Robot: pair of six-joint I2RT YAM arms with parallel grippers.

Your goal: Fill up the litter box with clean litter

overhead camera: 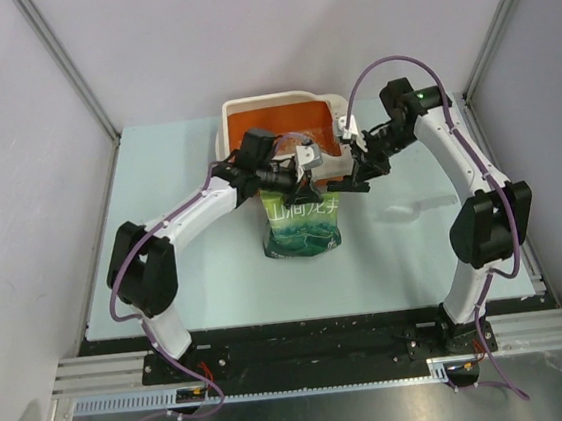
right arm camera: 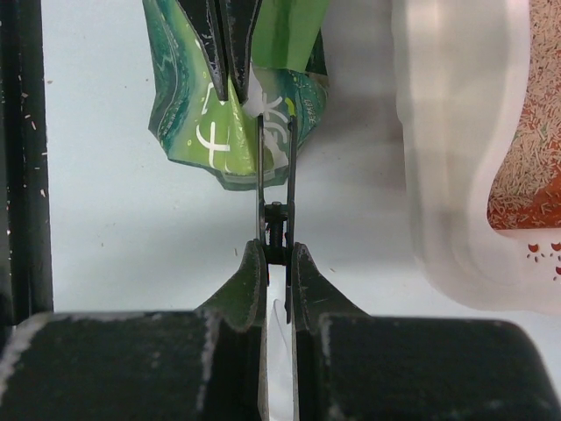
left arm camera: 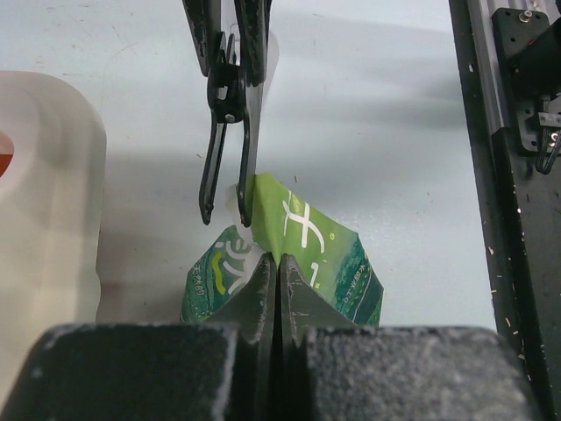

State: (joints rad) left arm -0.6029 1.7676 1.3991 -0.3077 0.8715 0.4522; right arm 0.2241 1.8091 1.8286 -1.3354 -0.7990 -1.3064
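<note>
Litter box (overhead camera: 264,100) sits at the middle of the surface's (overhead camera: 156,173) far edge, with a patchy layer of clean litter (right arm camera: 524,167) on its orange floor. Just nearer stands a green pouch (overhead camera: 303,230). The left tool (left arm camera: 276,272) is pinched tight on its crumpled top. The right tool (right arm camera: 279,263) is clamped on thin black scissors (right arm camera: 277,232) whose blades reach that same top. Broad surface lies toward the left and right edges. The box's cream rim lies just beside both tools, on their far side.
</note>
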